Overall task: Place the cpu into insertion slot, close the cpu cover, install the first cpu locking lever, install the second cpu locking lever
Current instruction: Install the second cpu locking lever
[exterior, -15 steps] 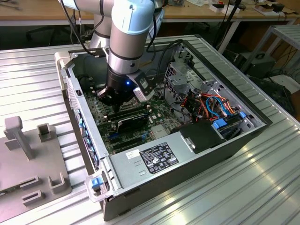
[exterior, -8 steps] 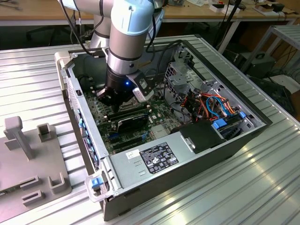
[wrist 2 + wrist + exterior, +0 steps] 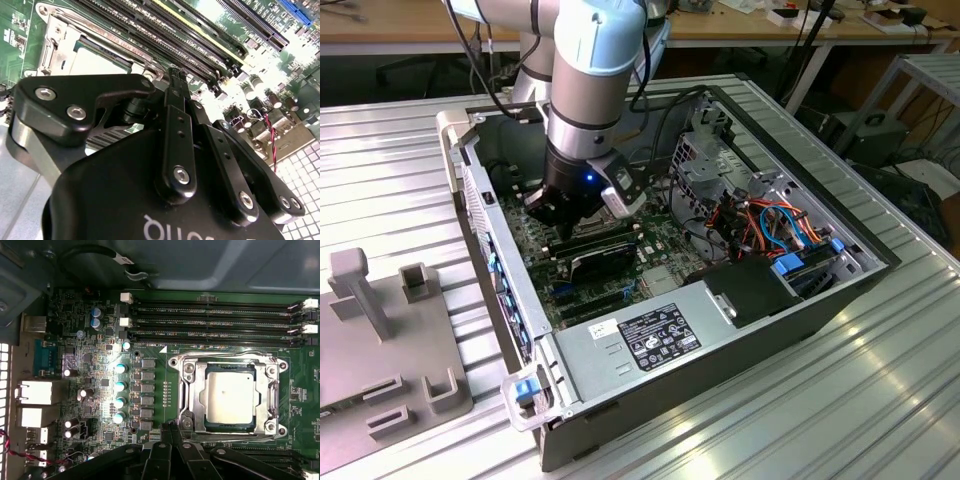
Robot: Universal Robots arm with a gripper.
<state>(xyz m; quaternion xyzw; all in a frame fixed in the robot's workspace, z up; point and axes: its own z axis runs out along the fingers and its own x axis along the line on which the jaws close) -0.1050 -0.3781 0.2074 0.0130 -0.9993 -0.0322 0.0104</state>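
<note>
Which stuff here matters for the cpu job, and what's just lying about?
Job:
cpu, seated in the insertion slot
cpu cover, down over it
claw, beside the socket

Lying about:
memory slots
capacitors
grey fixture

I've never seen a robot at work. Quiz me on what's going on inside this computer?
1. True or false: the silvery-grey square cpu lies in its socket.
2. The thin silvery metal cover frame is: A) standing up on its hinge, B) lying flat around the chip, C) lying on the table outside.
3. In the exterior view, what does the pale blue and grey robot arm reach into?

Key: 1 true; 2 B; 3 the open grey computer case.
</note>
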